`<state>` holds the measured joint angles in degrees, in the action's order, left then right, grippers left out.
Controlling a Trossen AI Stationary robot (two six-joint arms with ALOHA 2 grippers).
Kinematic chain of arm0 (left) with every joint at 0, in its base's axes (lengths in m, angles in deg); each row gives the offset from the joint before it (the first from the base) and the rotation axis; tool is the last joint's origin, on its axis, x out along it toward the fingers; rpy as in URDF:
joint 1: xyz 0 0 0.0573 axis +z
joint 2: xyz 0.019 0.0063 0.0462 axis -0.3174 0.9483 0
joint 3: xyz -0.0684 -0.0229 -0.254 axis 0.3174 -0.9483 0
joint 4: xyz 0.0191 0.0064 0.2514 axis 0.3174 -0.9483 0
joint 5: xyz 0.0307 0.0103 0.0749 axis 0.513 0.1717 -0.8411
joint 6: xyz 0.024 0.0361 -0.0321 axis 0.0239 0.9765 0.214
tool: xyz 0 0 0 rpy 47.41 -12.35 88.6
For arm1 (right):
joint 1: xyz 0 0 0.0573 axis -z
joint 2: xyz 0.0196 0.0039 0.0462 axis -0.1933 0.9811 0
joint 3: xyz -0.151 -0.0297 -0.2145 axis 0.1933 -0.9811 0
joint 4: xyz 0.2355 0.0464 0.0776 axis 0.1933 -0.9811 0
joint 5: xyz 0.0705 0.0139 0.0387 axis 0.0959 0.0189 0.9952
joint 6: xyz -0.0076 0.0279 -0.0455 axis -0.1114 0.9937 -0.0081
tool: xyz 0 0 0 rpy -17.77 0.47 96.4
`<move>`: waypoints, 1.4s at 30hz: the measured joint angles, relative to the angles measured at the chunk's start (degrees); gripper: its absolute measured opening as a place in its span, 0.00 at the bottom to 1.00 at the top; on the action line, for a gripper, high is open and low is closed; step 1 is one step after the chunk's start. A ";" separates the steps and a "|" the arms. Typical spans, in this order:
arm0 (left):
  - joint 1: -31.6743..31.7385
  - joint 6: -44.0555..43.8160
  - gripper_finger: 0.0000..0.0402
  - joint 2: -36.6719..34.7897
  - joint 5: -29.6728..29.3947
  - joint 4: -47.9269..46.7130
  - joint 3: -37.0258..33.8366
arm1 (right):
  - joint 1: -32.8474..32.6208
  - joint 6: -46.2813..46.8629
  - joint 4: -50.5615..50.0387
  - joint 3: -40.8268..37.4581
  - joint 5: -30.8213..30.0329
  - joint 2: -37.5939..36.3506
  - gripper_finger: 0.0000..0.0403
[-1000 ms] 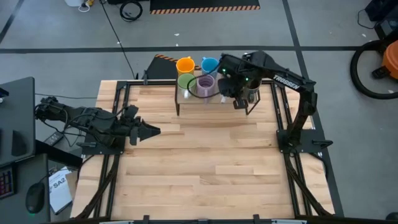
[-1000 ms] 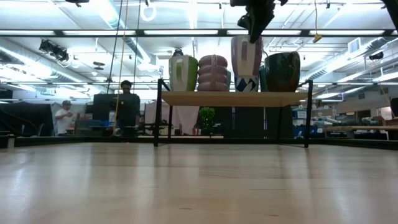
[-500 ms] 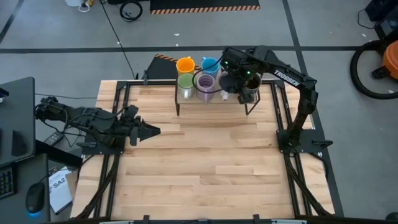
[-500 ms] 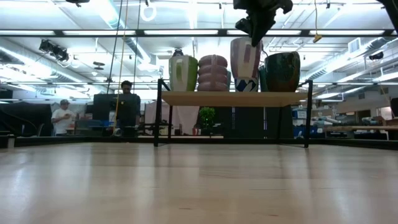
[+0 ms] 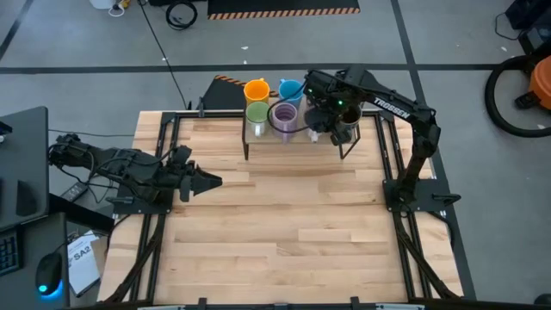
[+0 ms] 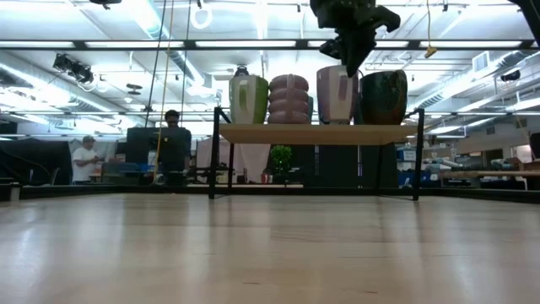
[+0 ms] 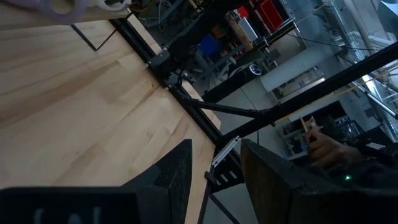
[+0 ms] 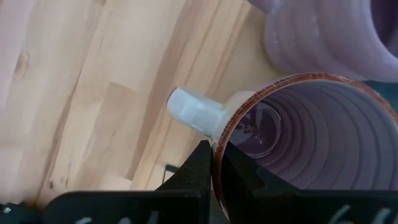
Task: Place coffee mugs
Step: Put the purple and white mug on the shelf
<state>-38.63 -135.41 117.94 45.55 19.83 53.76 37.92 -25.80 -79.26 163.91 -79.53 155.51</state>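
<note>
Your right claw [image 8: 214, 163] is pinched shut on the rim of a mug [image 8: 298, 143] with a lilac inside and a brown edge; one finger sits inside the wall and the other outside, right beside the pale handle [image 8: 196, 112]. Seen from above, this claw [image 5: 331, 114] hangs over the small raised shelf [image 5: 297, 136] at the far edge of the worktop [image 5: 284, 224], toward the shelf's right end. From table height, the held mug [image 6: 336, 95] stands upright with its base at the shelf board [image 6: 316, 133]. A ribbed lilac mug [image 5: 285, 117] stands just beside it, and a green mug [image 5: 257, 113] comes next along the shelf. An orange mug [image 5: 256, 90] and a blue mug [image 5: 290, 89] stand behind those, nearer the far edge. A dark mug [image 6: 384, 97] sits at the shelf's right end, close against the held one. Your left claw [image 5: 209, 181] waits with its fingers spread apart, high over the worktop near the left edge, holding nothing.
</note>
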 joint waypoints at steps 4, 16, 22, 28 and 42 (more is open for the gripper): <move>0.00 0.00 0.35 0.00 -0.02 -0.02 0.00 | 1.09 -1.03 0.26 0.00 0.17 0.00 0.07; 0.04 0.17 0.35 0.04 -0.66 -0.02 0.00 | 2.24 -4.82 0.78 -3.25 1.66 -0.01 0.07; 0.04 0.17 0.35 0.04 -0.66 -0.02 0.00 | 2.21 -3.08 2.47 -4.49 1.63 -0.35 0.07; 0.04 0.17 0.35 0.04 -0.66 -0.02 0.00 | 2.20 -2.51 3.43 -4.67 1.58 -0.15 0.12; 0.04 0.20 0.35 0.04 -0.63 -0.35 0.00 | 1.47 -1.86 3.78 -4.76 -4.88 0.07 0.34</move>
<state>-38.58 -135.21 117.99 44.92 19.49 53.76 39.39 -27.66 -75.47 159.14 -84.41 155.58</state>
